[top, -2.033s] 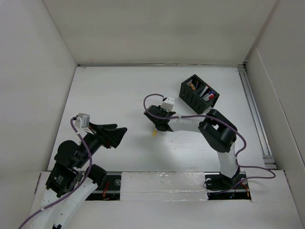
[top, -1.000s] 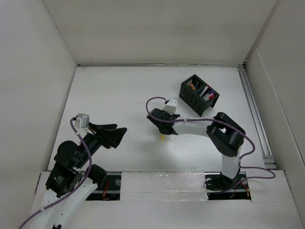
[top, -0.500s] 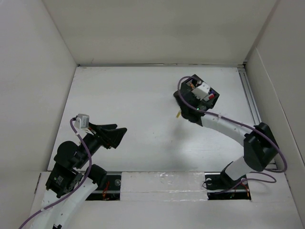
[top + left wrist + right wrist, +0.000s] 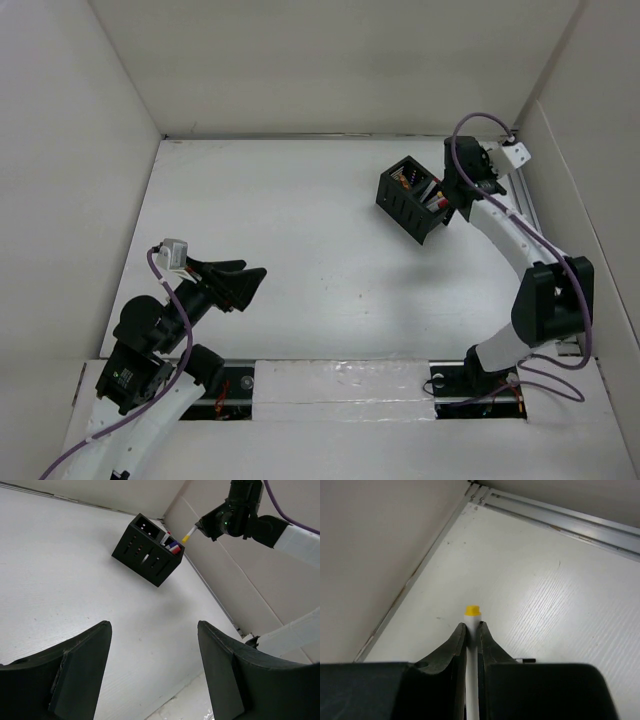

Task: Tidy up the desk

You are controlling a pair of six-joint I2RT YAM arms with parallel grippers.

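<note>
The right gripper [image 4: 471, 627] is pinched nearly closed on a slim white pen with a yellow tip [image 4: 189, 532], held just off the right end of the small black slotted two-compartment organizer box [image 4: 412, 200]. That box sits toward the far right of the desk [image 4: 290, 230], the flat white tabletop walled by white panels, and already holds several coloured items. Which compartment the pen is meant for is hard to tell from these views. The left gripper [image 4: 154, 627] hangs near the front left with its fingers spread wide and nothing between them. By my judgement the tidying is nearly done: this pen looks like the last loose piece in sight, and lowering and releasing it into the box is what is left
</note>
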